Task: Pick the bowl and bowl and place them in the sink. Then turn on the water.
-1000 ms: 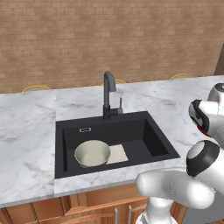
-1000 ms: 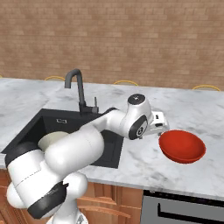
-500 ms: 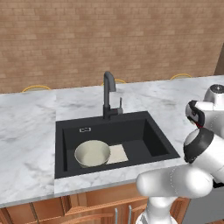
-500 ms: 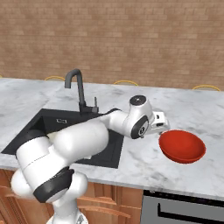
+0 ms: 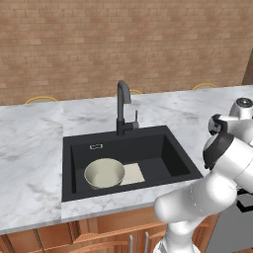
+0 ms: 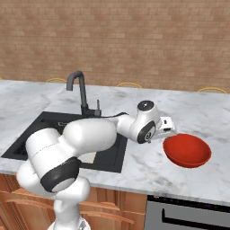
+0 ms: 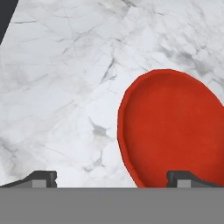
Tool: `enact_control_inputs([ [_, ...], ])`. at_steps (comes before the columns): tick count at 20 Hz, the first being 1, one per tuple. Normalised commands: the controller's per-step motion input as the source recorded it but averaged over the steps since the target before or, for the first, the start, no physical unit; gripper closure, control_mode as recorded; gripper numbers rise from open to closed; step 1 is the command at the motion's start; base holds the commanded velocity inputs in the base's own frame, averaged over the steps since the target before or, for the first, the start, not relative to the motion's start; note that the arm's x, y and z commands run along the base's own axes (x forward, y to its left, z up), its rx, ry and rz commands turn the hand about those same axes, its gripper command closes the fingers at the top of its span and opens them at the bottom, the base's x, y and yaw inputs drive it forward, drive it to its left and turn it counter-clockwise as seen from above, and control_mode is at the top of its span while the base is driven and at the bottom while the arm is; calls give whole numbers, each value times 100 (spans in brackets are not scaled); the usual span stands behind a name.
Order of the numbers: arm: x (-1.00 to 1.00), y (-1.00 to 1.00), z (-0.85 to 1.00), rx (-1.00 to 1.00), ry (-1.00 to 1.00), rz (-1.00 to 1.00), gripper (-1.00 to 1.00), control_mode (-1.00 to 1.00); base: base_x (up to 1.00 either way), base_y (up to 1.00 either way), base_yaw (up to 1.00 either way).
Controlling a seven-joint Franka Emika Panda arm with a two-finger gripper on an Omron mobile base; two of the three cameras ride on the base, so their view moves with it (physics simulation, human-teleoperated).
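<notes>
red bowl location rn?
The red bowl sits on the marble counter right of the sink in the right base view, with the open pincer at its far-left rim.

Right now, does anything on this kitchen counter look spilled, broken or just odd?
Nothing stands out. The cream bowl sits upright in the black sink, the red bowl sits upright on the marble counter to the right of the sink, and the faucet is dry. The open gripper hangs by the red bowl's rim.

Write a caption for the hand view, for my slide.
Open gripper poised over the red bowl's rim on the marble counter.
</notes>
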Motion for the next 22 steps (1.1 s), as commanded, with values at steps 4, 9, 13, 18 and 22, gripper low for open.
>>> enact_control_inputs([
  [4, 18, -16, -23, 0, 0, 0, -100, -100, 0, 0, 0],
  [9, 19, -13, -20, 0, 0, 0, -100, -100, 0, 0, 0],
  [13, 24, -11, -14, 0, 0, 0, -100, -100, 0, 0, 0],
  [18, 20, -12, -15, 0, 0, 0, -100, -100, 0, 0, 0],
  [22, 19, -13, -15, 0, 0, 0, -100, -100, 0, 0, 0],
])
